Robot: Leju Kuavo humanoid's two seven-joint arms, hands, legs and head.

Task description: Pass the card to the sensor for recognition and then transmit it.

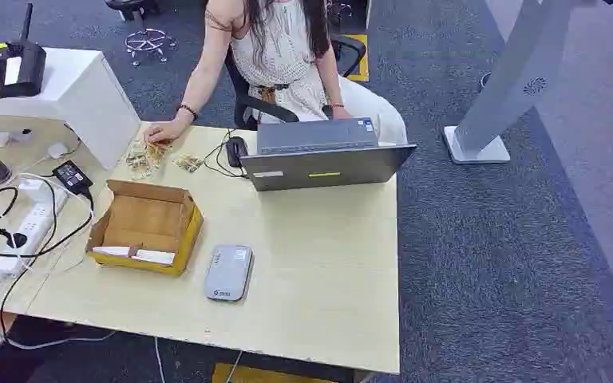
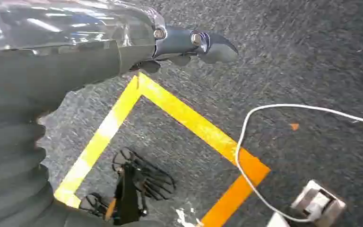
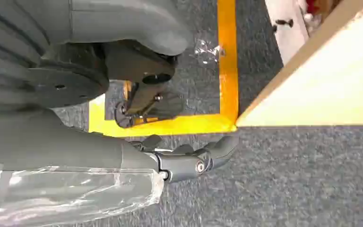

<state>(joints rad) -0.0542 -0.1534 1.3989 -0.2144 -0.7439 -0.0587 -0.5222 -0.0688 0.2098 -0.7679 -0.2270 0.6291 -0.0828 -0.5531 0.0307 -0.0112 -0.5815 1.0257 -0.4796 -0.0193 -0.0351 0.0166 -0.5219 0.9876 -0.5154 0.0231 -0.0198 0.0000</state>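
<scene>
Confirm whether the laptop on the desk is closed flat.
No, the laptop stands open on the desk, its lid raised in front of the seated person.

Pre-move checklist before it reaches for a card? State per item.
1. Left hand free: ok, holds nothing, hangs over the carpet.
2. Right hand free: ok, holds nothing, hangs beside the table edge.
3. Card located: cannot tell; white flat pieces lie in the cardboard box, not clearly cards.
4. Sensor located: cannot tell for certain; the grey device lies flat near the table's front, beside the box.
5. Path to the device: ok, bare tabletop around it.
6. Person clear of reach: ok for now, seated across, one hand on small items by the laptop.
</scene>
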